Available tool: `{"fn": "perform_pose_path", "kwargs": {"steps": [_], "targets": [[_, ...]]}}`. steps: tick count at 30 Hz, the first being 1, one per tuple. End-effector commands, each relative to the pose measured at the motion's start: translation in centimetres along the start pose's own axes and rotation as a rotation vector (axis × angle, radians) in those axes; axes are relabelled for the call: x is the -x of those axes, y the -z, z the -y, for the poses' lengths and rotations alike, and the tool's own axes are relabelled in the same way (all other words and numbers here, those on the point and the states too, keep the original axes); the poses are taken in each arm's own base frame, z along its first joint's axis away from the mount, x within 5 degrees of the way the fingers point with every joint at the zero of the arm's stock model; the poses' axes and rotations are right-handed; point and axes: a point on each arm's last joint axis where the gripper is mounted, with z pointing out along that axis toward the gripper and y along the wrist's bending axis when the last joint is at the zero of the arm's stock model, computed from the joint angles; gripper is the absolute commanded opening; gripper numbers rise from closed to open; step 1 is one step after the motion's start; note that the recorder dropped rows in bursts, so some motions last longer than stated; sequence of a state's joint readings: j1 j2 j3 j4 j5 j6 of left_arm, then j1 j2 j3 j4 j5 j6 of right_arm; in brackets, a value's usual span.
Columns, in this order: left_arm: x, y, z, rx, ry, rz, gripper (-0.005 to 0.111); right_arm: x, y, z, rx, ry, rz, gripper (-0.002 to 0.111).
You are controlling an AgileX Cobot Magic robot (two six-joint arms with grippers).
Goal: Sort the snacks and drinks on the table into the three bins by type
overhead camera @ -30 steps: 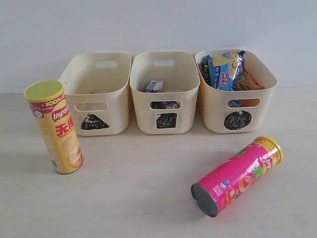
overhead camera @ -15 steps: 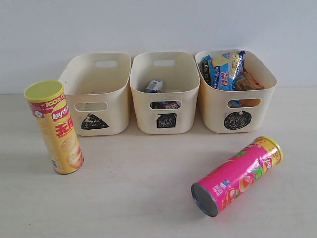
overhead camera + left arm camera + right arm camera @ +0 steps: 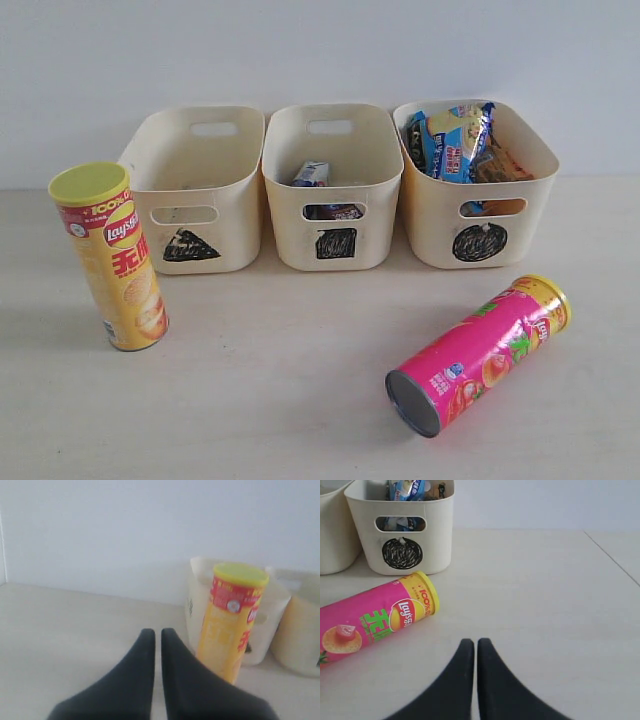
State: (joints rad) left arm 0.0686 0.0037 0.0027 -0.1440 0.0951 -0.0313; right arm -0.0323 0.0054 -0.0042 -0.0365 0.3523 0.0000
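Exterior view: foil bags (image 3: 455, 140) fill the right circle bin (image 3: 430, 235) and cartons (image 3: 312, 174) lie in the middle square bin (image 3: 300, 240). I judge the tubes come next, for the left triangle bin (image 3: 235, 235). The yellow tube (image 3: 110, 255) stands near-left on the table (image 3: 290, 380); the pink tube (image 3: 480, 352) lies near-right, with bare room between.

Left wrist view: my left gripper (image 3: 156, 635) has its fingers pressed together and must spread them first.

Right wrist view: my right gripper (image 3: 471, 642) is likewise pressed together, with bare table around it.

Plain pale bluish-white wall (image 3: 320, 45); soft even light
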Motion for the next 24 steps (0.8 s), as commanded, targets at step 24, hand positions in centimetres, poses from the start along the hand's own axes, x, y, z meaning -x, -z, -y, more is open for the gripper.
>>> {"fn": "perform_pose_path", "kwargs": {"steps": [24], "targets": [[13.4, -3.2, 2.2, -0.018, 0.043, 0.16, 0.004, -0.1, 0.0, 0.0, -0.005, 0.002, 0.008, 0.0]]}}
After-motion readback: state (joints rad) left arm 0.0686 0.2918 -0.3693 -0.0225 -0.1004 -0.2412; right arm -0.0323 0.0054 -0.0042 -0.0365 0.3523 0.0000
